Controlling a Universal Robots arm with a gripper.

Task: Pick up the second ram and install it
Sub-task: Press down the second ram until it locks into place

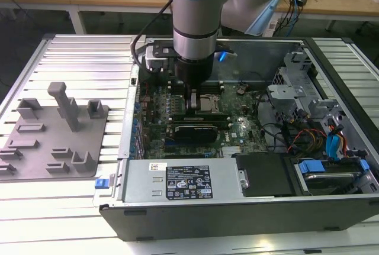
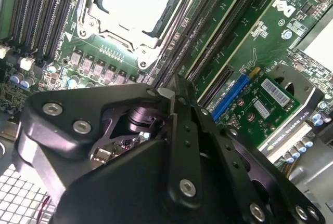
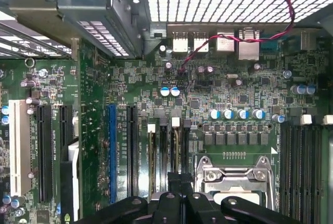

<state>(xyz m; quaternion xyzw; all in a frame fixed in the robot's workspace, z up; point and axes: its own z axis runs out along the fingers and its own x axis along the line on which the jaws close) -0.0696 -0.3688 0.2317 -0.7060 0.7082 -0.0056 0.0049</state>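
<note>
Access, computer case (image 1: 331, 77): top open; walls bound all four sides.

Occupied: arm (image 1: 198, 24) descends over the motherboard (image 1: 237, 131), its tool (image 1: 194, 102) low beside the CPU socket (image 1: 208, 102).

Obstacles on the board:
- graphics card (image 1: 192, 131), standing just in front of the socket in the exterior view;
- power supply (image 1: 183, 181), along the near wall;
- drive cage (image 1: 290, 89) and loose cables (image 1: 308, 136), crowding the exterior view's right;
- red wire (image 3: 270, 11), slack across the rear grille in the first wrist view.

Free room:
- empty memory slots (image 3: 302, 151) beside the socket, open from above;
- ribbed surface (image 1: 77, 60) at the exterior view's left, interrupted by the grey holder tray (image 1: 53, 136) with its upright posts.
</note>
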